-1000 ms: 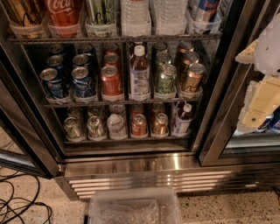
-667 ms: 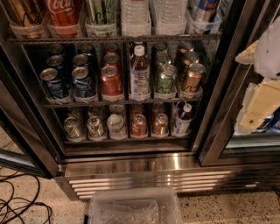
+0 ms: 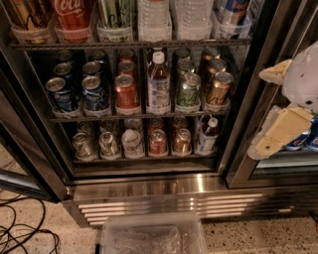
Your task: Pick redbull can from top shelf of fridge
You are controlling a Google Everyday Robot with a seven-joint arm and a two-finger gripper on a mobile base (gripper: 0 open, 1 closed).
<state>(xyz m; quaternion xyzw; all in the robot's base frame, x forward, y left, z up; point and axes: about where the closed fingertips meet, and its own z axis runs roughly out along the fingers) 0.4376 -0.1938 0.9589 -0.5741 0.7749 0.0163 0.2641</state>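
Observation:
The fridge (image 3: 164,191) stands open in front of me, with a dark frame and a steel louvred base. The top shelf (image 3: 129,43) runs along the upper edge of the camera view, holding tall cans and water bottles in clear trays. The redbull can (image 3: 231,10), silver and blue with a red mark, stands at the right end of that shelf; its top is cut off by the frame. My gripper (image 3: 262,111) is at the right, in front of the right-hand glass door, lower than the can and to its right. Its cream fingers are apart and empty.
A red Coca-Cola can (image 3: 73,15) and water bottles (image 3: 154,17) share the top shelf. Short cans and a bottle (image 3: 158,84) fill the middle rack, with more cans below. A clear plastic bin (image 3: 153,237) sits on the floor in front. Cables (image 3: 22,233) lie at lower left.

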